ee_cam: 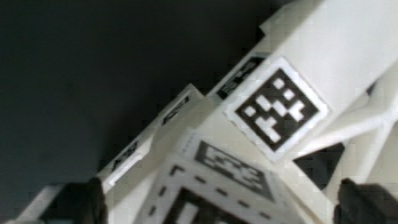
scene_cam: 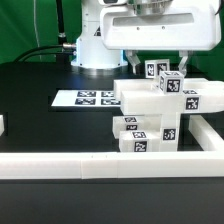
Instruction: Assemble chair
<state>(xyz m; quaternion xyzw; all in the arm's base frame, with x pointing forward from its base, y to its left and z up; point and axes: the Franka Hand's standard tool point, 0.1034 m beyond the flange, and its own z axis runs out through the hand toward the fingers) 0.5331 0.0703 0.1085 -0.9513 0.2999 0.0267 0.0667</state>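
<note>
scene: white blocky plastic chair assembly with black-and-white square tags [scene_cam: 160, 112] lies tipped over against the long low white border rail [scene_cam: 110, 164] | gripper [scene_cam: 160, 60]: directly above it, jaws spread wide, holding nothing | axis: chair's height runs horizontal, straight below the fingers

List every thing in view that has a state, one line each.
gripper: open, just above the chair, holding nothing.
chair: partly assembled, white tagged pieces stacked and joined, lying tipped over against the border rail.
border rail: lying flat on the table.
marker board: flat on the table, nothing on it.
</note>
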